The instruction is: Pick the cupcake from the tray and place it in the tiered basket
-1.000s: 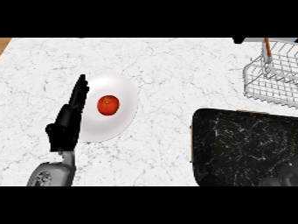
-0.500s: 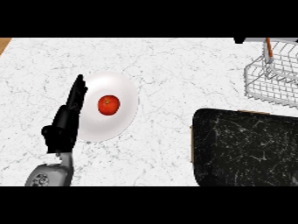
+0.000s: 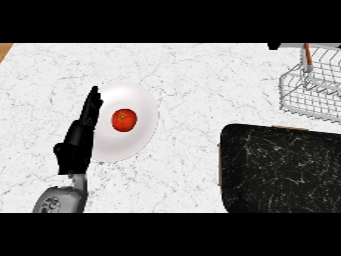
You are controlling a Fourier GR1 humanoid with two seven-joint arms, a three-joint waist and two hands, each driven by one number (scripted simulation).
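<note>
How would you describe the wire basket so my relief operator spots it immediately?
Start from the white marble counter and go to its far right corner, beyond the black marbled tray. The tiered basket stands there, partly cut off by the view's edge. It alone is see-through white wire, unlike the solid white plate holding a red tomato.

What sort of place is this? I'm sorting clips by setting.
Probably a kitchen counter: a white marble-look countertop carrying a white plate with a tomato, a wire tiered basket and a dark tray.
</note>
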